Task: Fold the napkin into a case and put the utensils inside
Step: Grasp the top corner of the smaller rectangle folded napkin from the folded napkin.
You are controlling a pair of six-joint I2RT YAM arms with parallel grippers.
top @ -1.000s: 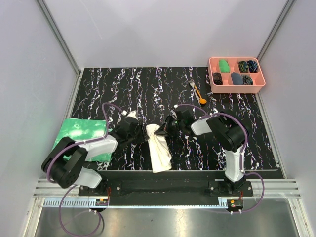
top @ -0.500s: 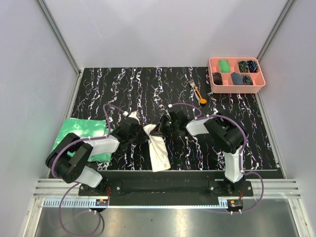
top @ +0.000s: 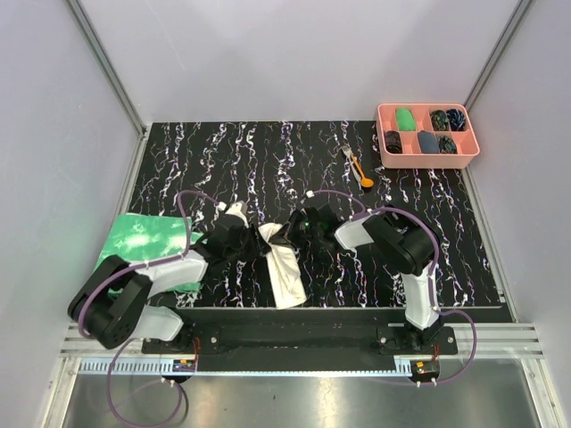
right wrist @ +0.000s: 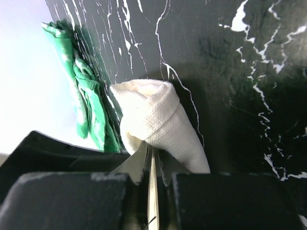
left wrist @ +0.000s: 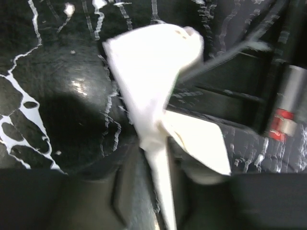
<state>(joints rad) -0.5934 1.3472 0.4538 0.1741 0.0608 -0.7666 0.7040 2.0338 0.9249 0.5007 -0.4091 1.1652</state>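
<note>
The cream-white napkin point(top: 285, 276) lies as a narrow folded strip near the front edge of the table, and its far end is lifted. My left gripper point(top: 254, 242) meets that end from the left. In the left wrist view a thin fin of the napkin point(left wrist: 153, 62) stands between the jaws of the left gripper point(left wrist: 159, 160). My right gripper point(top: 287, 236) comes from the right. It is shut on a rolled fold of the napkin point(right wrist: 153, 115), with the right gripper point(right wrist: 152, 160) pinching the edge. The utensils point(top: 358, 168) lie at the back right, far from both grippers.
A green-and-white mottled cloth point(top: 147, 241) lies at the table's left edge under my left arm, and it also shows in the right wrist view as the green cloth point(right wrist: 86, 96). A pink compartment tray point(top: 426, 162) with small dark items sits in the back right corner.
The right gripper has drawn closer to the left one and shifted a little to the left. The napkin's raised end is about where it was, and the strip still slants.
</note>
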